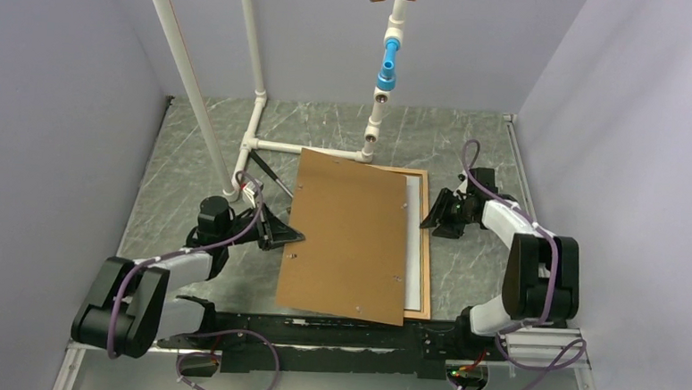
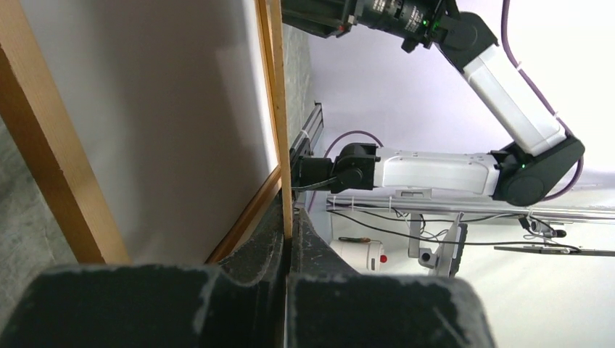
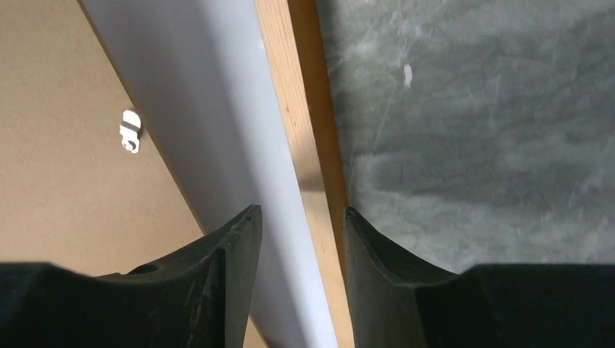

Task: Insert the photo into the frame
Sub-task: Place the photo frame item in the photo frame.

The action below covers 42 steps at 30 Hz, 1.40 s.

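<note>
Overhead view of a grey marbled desk (image 1: pixel 479 148) with two robot arms. The frame (image 3: pixel 308 130) lies flat, its long axis running away from the arm bases. The photo (image 3: pixel 217 130) appears to sit inside it, white reverse up, showing only as a pale strip along the right rail. A brown backing board (image 1: pixel 349 240) lies slightly askew over the rest.

The left end effector (image 2: pixel 286 232) is pinched closed on the board's left edge and holds that side well up off the frame. The right end effector (image 3: pixel 301 210) hangs over the frame's right rail, jaws partly apart and holding nothing. One tip is over the pale strip, the other over the rail's outer edge. It is the arm nearer the exposed strip.

The printed side is hidden. Whether the photo sits fully within the rails, and whether the right tips touch anything, cannot be made out.
</note>
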Available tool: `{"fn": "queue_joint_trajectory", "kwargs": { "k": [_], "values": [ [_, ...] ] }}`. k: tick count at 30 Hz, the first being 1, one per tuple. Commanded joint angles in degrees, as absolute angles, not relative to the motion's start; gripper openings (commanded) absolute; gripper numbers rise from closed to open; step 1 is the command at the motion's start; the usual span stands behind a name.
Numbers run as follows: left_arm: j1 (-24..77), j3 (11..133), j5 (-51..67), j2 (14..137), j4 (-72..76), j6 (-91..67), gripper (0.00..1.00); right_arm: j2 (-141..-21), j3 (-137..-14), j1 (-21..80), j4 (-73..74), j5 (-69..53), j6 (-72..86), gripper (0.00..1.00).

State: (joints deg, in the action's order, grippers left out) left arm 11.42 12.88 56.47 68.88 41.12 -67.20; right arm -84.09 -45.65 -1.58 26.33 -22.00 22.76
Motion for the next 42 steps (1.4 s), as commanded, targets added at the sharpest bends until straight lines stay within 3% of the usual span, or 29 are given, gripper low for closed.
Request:
{"fn": "queue_joint_trajectory", "kwargs": {
  "k": [1,9,10,12,16,22,30,42],
  "values": [
    [12.5,15.8,57.4,71.9,54.0,-69.9,0.0,-88.7,-50.0,-1.4,21.3,-24.7,21.2,0.46],
    [12.7,14.8,56.9,77.4,63.1,-73.8,0.0,-96.3,-57.0,3.8,22.1,-22.1,19.7,0.41],
    [12.7,14.8,56.9,72.9,63.4,-73.9,0.0,-96.7,-57.7,4.5,22.5,-21.4,19.5,0.4],
    [12.7,14.4,56.4,78.1,63.2,-73.5,0.0,-97.2,-58.9,6.0,23.0,-20.1,19.1,0.4],
    [12.7,14.3,54.7,77.0,59.2,-71.1,0.0,-96.5,-59.3,7.1,23.8,-18.0,18.9,0.41],
    [12.9,14.7,50.2,71.3,46.4,-65.7,0.0,-90.5,-56.5,6.7,25.3,-15.3,20.5,0.47],
    [13.9,14.7,44.0,64.1,36.0,-63.1,0.0,-80.0,-50.5,4.0,27.5,-14.7,21.6,0.63],
    [16.4,14.2,42.8,68.9,45.5,-67.5,0.0,-71.4,-41.6,-2.3,26.8,-23.9,22.1,0.66]
  ]
}}
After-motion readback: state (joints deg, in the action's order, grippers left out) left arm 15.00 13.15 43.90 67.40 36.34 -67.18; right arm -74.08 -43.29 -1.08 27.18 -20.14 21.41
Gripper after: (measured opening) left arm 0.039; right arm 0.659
